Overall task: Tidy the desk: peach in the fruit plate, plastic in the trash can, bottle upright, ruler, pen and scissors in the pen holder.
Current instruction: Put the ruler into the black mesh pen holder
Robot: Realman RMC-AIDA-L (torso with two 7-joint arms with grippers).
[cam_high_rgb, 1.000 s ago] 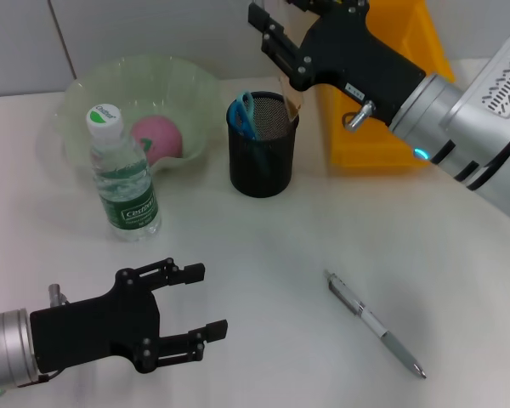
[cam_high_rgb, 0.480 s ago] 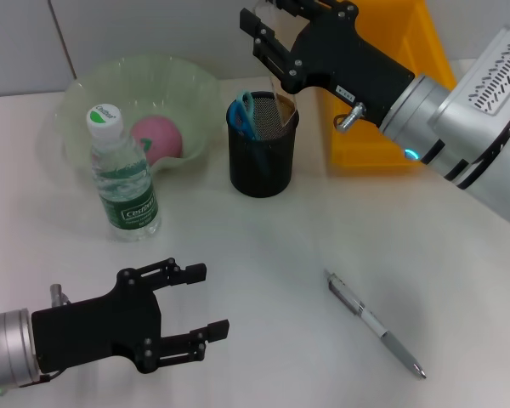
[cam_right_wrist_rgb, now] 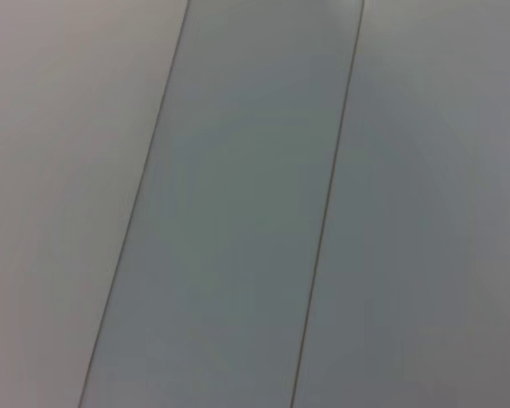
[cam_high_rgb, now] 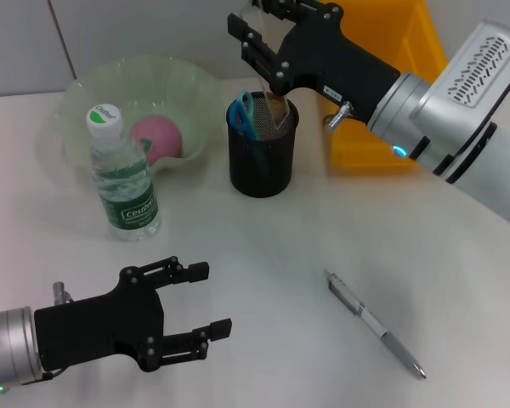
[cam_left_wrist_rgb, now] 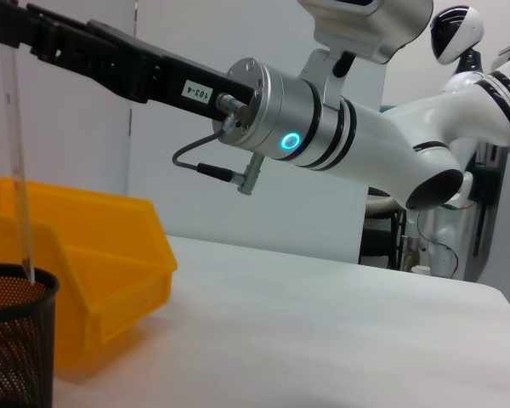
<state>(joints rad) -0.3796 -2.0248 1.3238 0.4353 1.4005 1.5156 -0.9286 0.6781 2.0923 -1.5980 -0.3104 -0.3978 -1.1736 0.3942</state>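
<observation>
My right gripper (cam_high_rgb: 259, 34) hangs over the black mesh pen holder (cam_high_rgb: 263, 157), shut on a clear ruler (cam_high_rgb: 277, 107). The ruler's lower end is inside the holder. The left wrist view shows the ruler (cam_left_wrist_rgb: 15, 170) standing upright in the holder (cam_left_wrist_rgb: 13, 340). Blue-handled scissors (cam_high_rgb: 242, 115) stand in the holder. A silver pen (cam_high_rgb: 376, 325) lies on the table at the front right. A pink peach (cam_high_rgb: 157, 138) lies in the green fruit plate (cam_high_rgb: 85, 93). The water bottle (cam_high_rgb: 123, 178) stands upright. My left gripper (cam_high_rgb: 200, 297) is open and empty at the front left. Plastic is in view.
A yellow bin (cam_high_rgb: 408, 51) stands at the back right, just behind the pen holder, and also shows in the left wrist view (cam_left_wrist_rgb: 102, 263). The right wrist view shows only a grey surface with two dark lines.
My right gripper has moved left over the pen holder, and the ruler's lower end has gone down into it. The left arm has barely shifted.
</observation>
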